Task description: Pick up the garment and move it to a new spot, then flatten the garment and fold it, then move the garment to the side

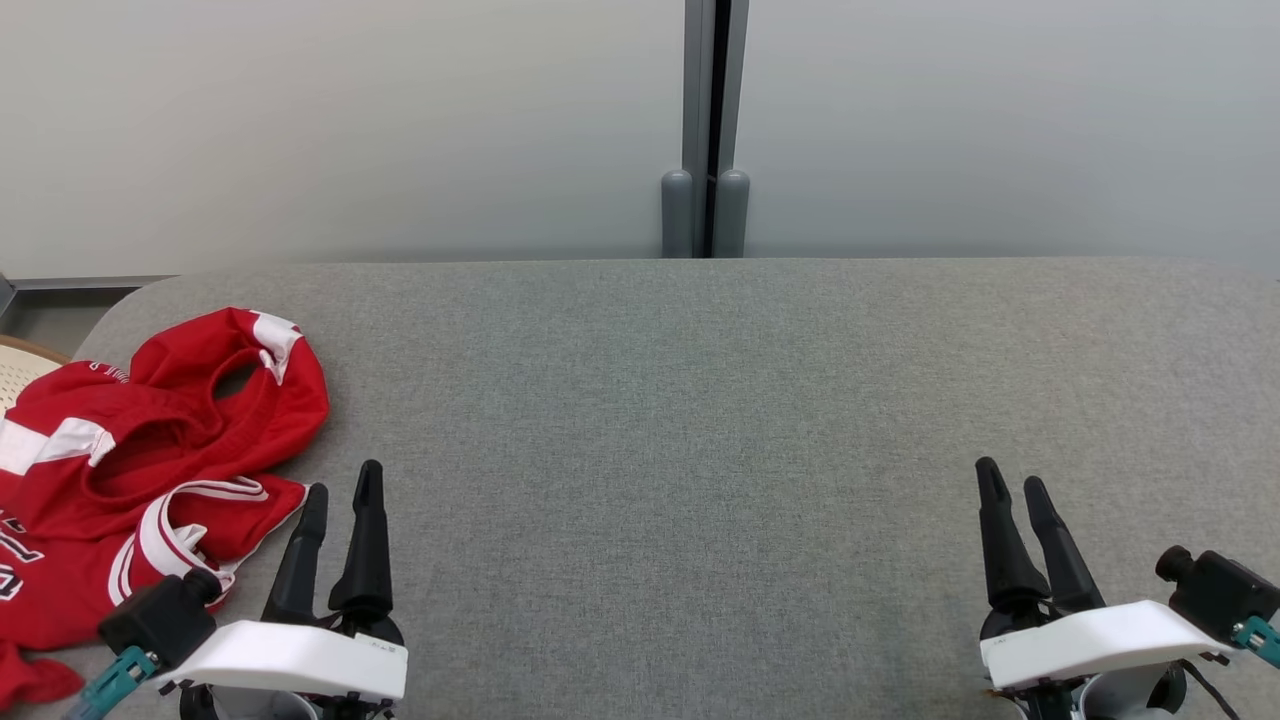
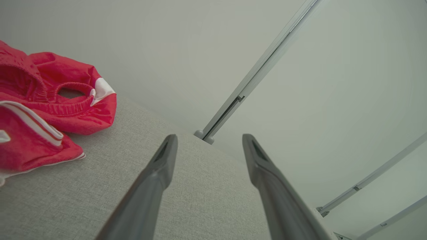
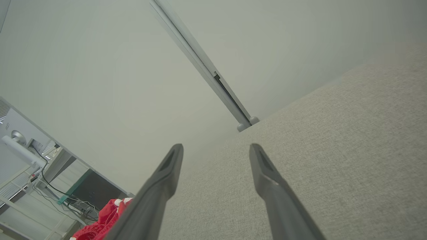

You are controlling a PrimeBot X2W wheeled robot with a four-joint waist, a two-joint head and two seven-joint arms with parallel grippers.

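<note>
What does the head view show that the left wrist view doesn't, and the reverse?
Head view's extra: the right hand, open, and a cream perforated object at the left edge. Left wrist view's extra: more wall rails at its lower right. Shared: the crumpled red garment, the open left hand beside it, not touching, the grey table and the wall post.

One red-and-white garment point(image 1: 150, 450) lies at the near left of the one grey worktop point(image 1: 680, 450). Two end effectors sit at the near edge, the left end effector point(image 1: 344, 480) and the right end effector point(image 1: 1010, 474), each with two dark fingers point(image 1: 368, 540). Two rounded grey posts point(image 1: 677, 213) stand at the far side.
</note>
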